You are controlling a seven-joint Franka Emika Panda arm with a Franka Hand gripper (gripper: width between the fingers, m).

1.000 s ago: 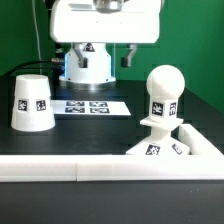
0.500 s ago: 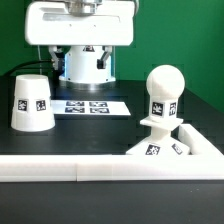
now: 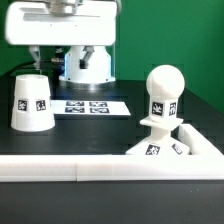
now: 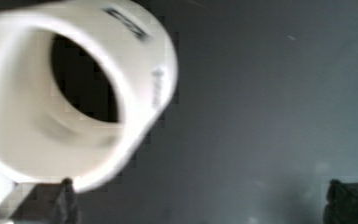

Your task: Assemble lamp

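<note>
We see the white cup-like tapered plastic shade (image 3: 31, 102) standing mouth down on the dark surface (image 3: 100, 135) at the exterior view's left, near the front. It carries a square black-and-white marker on its side; the pattern is a code, not letters, and we can read no brand or writing anywhere.

Just to the right of it, a little farther back, lies the thin flat white marker board (image 3: 91, 106) with its row of black tags. At the exterior view's right the rounded white plastic bulb (image 3: 163, 92) stands upright on the flat stepped white plastic base (image 3: 165, 140), touching it, with markers on the bulb's neck and on the base's front faces. Shade and bulb are well apart.

Above the shade the gripper (image 3: 33, 58) hangs from the big white robot arm (image 3: 62, 22); in the exterior view both dark fingers show, one just over the shade's top, and we cannot tell whether it touches.

The wrist view gives what the exterior view hides: the shade (image 4: 69, 100) seen from above, blurred, with its dark inner opening and a small printed marker on the rim, too smeared to read. Both dark fingertips (image 4: 48, 200) show there, spread wide apart and holding nothing, one beside the shade and the other well clear of it.
</note>
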